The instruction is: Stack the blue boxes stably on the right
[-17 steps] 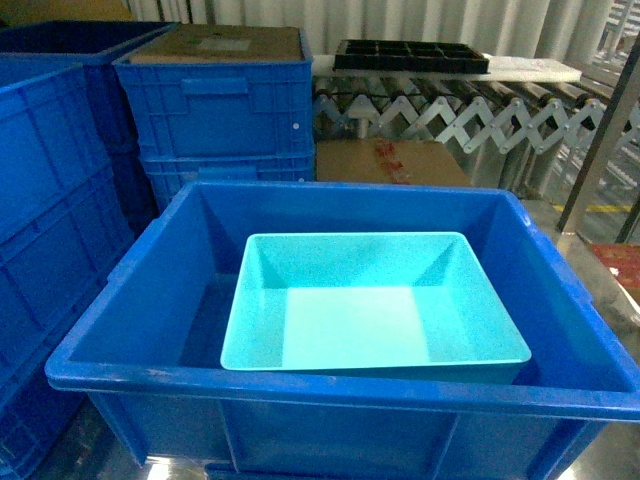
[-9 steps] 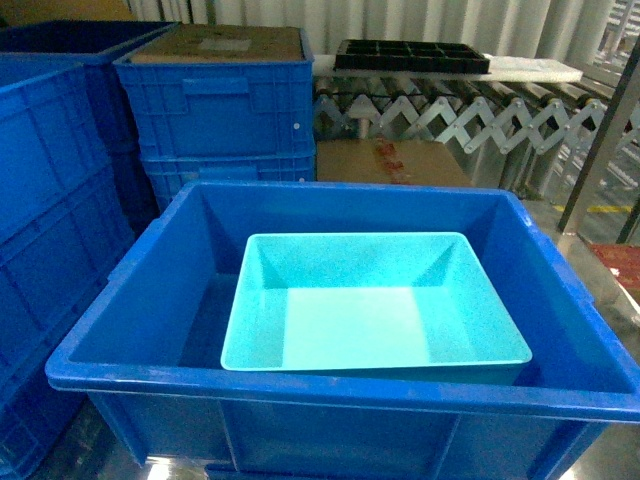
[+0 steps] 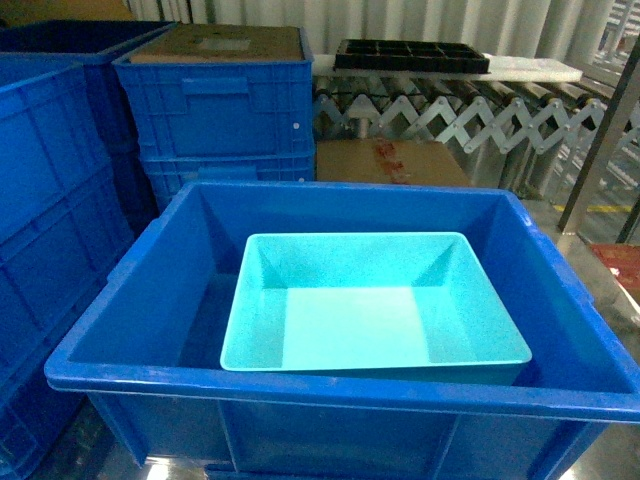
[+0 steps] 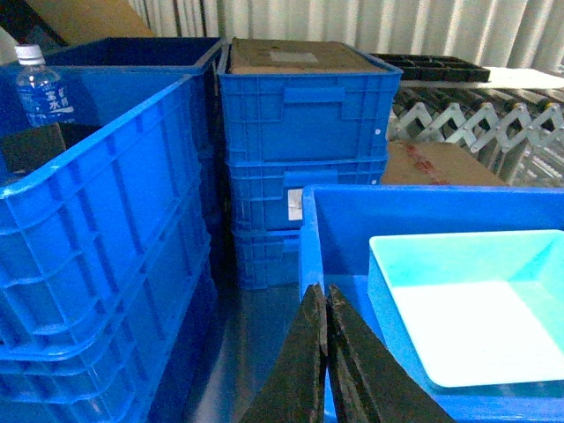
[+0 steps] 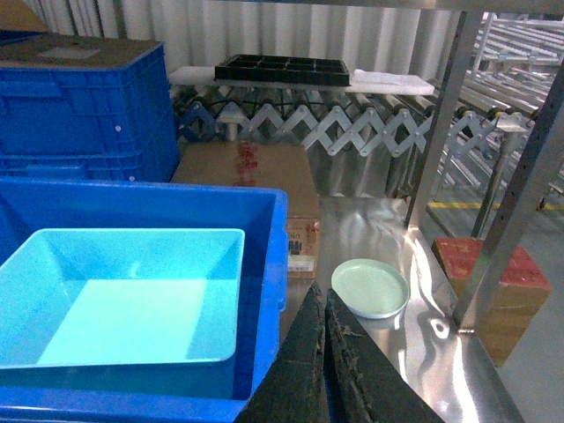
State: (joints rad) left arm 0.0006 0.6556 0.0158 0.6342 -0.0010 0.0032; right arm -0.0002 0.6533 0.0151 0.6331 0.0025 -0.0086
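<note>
One light turquoise blue box point(image 3: 375, 300) sits upright inside a large dark blue bin point(image 3: 340, 386), toward the bin's right side. In the left wrist view the box point(image 4: 476, 300) lies right of my left gripper point(image 4: 324, 291), which hangs shut and empty over the bin's left wall point(image 4: 310, 238). Seen from the right wrist, the same box point(image 5: 123, 291) is to the left. My right gripper point(image 5: 322, 295) is shut on nothing, just outside the bin's right wall point(image 5: 264, 256). Neither gripper shows in the head view.
Dark blue ribbed crates point(image 3: 215, 110) stand stacked at the back left and along the left side point(image 4: 97, 220), one holding a water bottle point(image 4: 40, 88). Behind are a cardboard box point(image 3: 390, 160), a roller conveyor point(image 3: 450, 115) and a black tray point(image 3: 410, 55). A green plate point(image 5: 370, 288), red box point(image 5: 489, 273) and metal post point(image 5: 520, 176) are on the right.
</note>
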